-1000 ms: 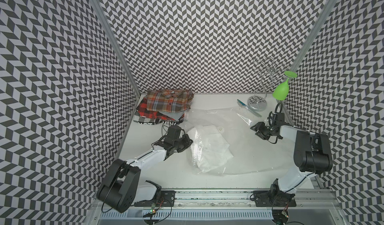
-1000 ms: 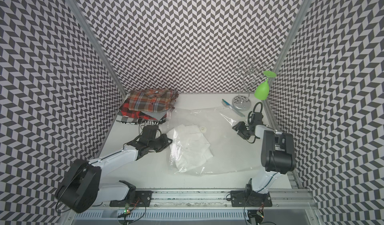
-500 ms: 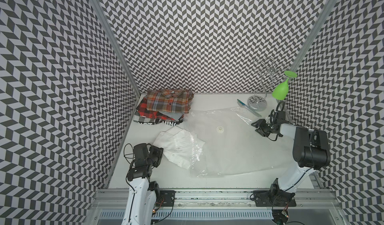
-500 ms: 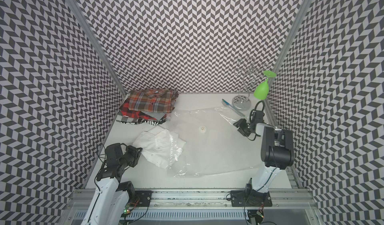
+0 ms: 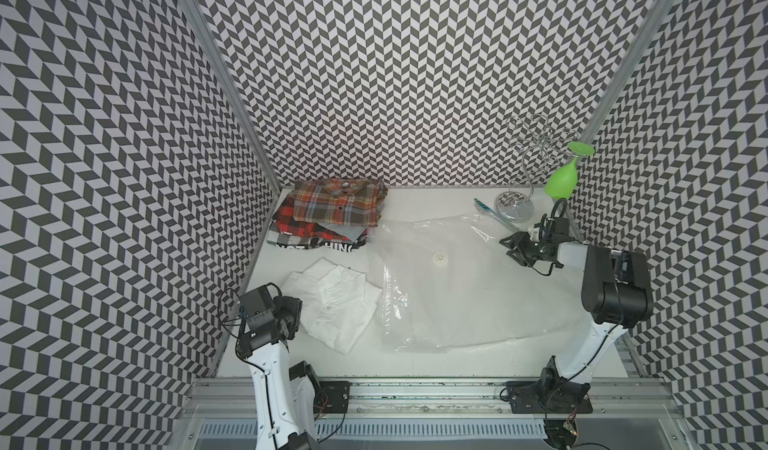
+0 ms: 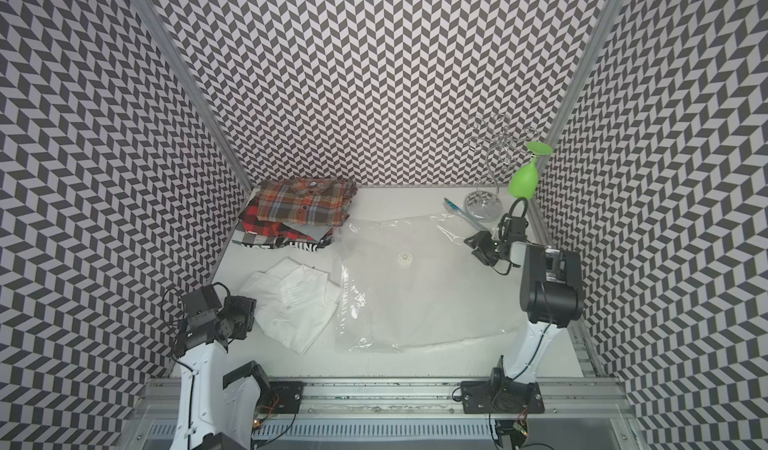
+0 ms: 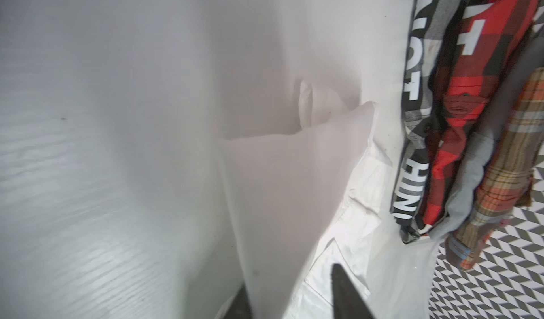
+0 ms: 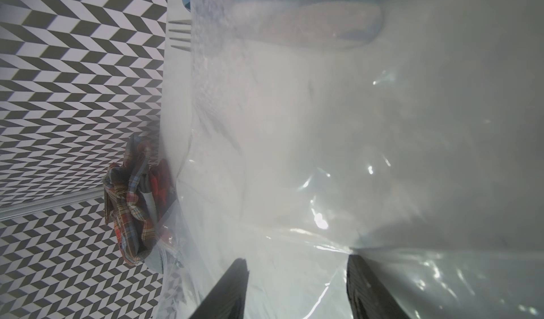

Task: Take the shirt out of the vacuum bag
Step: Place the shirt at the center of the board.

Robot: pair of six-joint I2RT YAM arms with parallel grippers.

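Shirt out, bag flat, mouth facing left.
Your crinkly clear plastic vacuum bag (image 5: 478, 294) lies long-axis left-right, round white valve (image 5: 439, 257) up. The folded white cloth shirt (image 5: 332, 298), half inside a second ago, now sits just beside its mouth. Your left gripper (image 5: 296, 313), pinched then, has fingers apart; right gripper (image 5: 509, 249) fingers are apart at the bag's far right corner.

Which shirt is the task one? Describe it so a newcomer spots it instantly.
Find the clear vacuum bag spread across the middle of the table. Beside its edge nearest the left gripper lies the white shirt. Unlike the plaid pile in the far corner, it is plain white and lies alone.
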